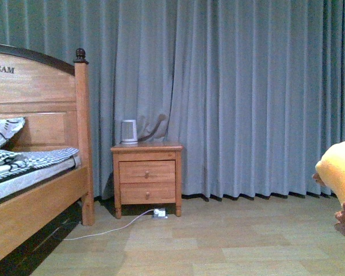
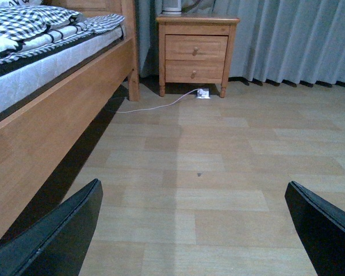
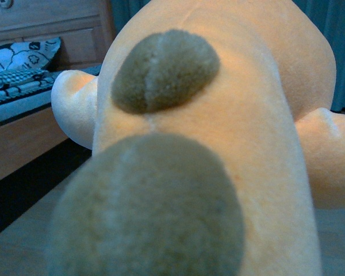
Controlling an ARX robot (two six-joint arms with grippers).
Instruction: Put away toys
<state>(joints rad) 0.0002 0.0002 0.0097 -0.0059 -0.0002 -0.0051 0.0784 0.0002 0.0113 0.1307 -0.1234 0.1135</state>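
Right wrist view: plush toy fills nearly the whole picture, very near the lens. Orange-yellow pile, two brown padded spikes toward the camera, one stubby limb sticking out on the bed side, another on the opposite side. Right hand itself hidden behind the plush; cannot tell whether it pinches the toy or stands spread.

Front view: same toy at the robot's far right, cut off by the picture edge, close to the camera. Well apart from the bed and the nightstand. What bears it is not shown; its underside is out of frame, so no floor contact can be confirmed.

Left wrist view: left hand spread wide, nothing between the fingers, only bare floor below.

Handling, as judged:
- Light for its bulk; weight should be no worry.
- Soft and squashy; the body will give under pressure and sag round a narrow grip.
- Fuzzy pile, so little slip; nothing fragile.
- Round body looks too broad and yielding for a sure pinch.
- Better holds: a limb stub, or a deep fold of body just above the spikes.
- Close firmly; a shallow nip on the pile alone could pull free.
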